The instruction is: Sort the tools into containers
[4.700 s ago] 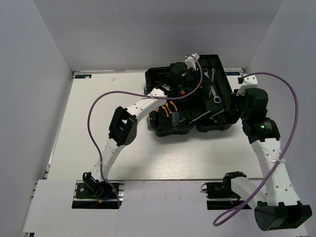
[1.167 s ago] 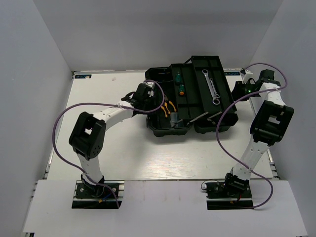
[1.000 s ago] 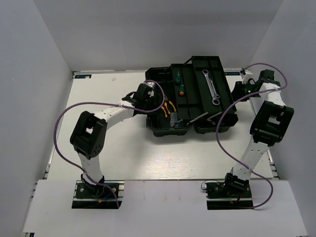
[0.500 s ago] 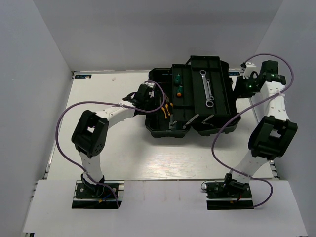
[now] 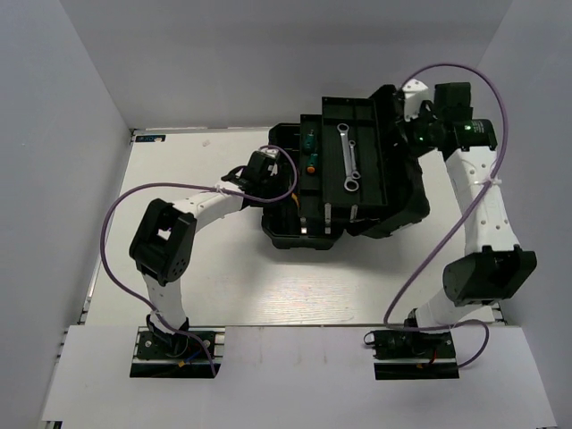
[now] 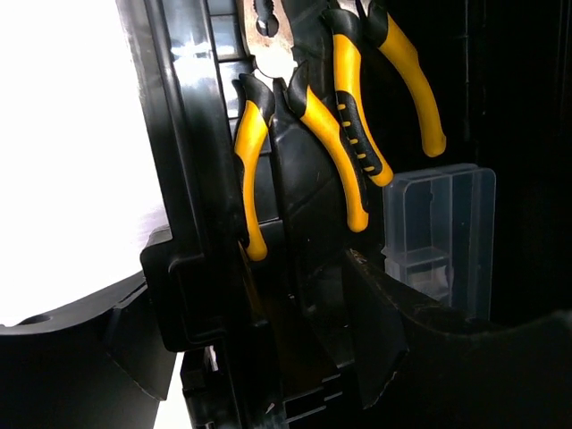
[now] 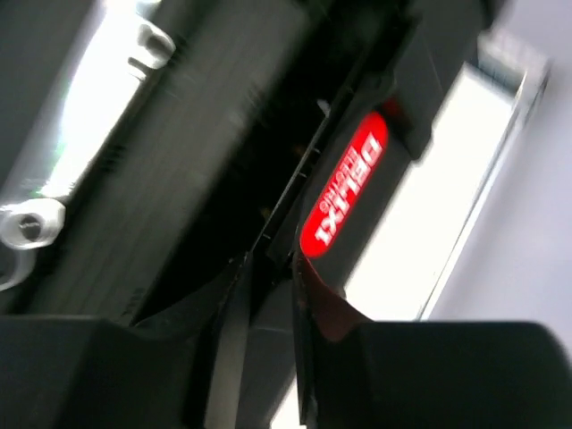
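**Top view.** Black toolbox (image 5: 398,201) at the far centre of the bench (image 5: 295,286), lid tilted, bearing two wrenches (image 5: 349,161) and two green screwdrivers (image 5: 309,141). The left end effector (image 5: 264,168) is at its left wall. The right end effector (image 5: 404,125) is at the lid's right edge, below a purple cable (image 5: 447,71).

**Left wrist.** Two yellow pliers (image 6: 332,152) lie inside, beside a clear organizer (image 6: 438,228). Grip cannot be told (black on black).

**Right wrist.** The blurred red label (image 7: 347,197) reads "DELIXI". Grip cannot be told.

The white table (image 5: 268,286) carries the black toolbox (image 5: 398,201) — toward its far-right part.
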### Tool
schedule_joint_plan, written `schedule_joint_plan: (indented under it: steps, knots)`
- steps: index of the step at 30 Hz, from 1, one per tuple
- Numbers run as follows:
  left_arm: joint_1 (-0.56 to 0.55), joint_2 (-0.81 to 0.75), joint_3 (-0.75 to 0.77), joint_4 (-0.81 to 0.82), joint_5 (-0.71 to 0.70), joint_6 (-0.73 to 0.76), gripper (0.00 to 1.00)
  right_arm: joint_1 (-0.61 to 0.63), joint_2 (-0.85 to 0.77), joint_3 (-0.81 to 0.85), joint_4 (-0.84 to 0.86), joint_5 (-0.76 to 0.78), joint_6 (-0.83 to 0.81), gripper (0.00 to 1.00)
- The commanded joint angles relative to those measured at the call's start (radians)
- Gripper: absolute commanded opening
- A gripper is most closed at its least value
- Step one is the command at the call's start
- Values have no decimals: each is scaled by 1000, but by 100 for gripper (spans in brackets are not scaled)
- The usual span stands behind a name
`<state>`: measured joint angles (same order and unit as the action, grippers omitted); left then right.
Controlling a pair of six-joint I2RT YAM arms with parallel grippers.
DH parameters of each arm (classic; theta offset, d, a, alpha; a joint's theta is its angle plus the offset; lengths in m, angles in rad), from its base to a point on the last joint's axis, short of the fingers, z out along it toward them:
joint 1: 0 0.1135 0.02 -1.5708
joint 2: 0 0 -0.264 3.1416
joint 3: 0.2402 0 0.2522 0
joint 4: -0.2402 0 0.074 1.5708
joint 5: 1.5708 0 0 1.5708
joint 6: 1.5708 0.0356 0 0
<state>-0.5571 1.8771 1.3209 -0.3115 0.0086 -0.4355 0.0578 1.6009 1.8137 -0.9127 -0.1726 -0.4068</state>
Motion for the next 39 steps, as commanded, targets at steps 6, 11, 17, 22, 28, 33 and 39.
schedule_joint_plan:
  steps: [6, 11, 17, 22, 28, 33, 39]
  knots:
    - [-24, -13, 61, 77, 108, -28, 76, 394, -45, 67, 0, -90, -17, 0]
    - [-4, -70, 38, 86, 117, -65, 77, 481, -18, 53, 24, 46, -24, 0]
    - [14, -165, 38, 42, 21, -65, 81, 521, -6, 16, 52, 166, -21, 0]
    - [23, -240, 64, -11, -74, -55, 84, 545, 14, 35, 43, 211, -17, 0]
    - [43, -309, 11, -20, -84, -37, 78, 553, 45, 62, 44, 251, 2, 0]
    - [52, -277, -60, 18, -32, -37, 59, 542, 2, 110, 179, 596, 22, 61]
    - [52, -236, -91, 67, 24, -37, 54, 370, -53, 36, 273, 654, 40, 73]
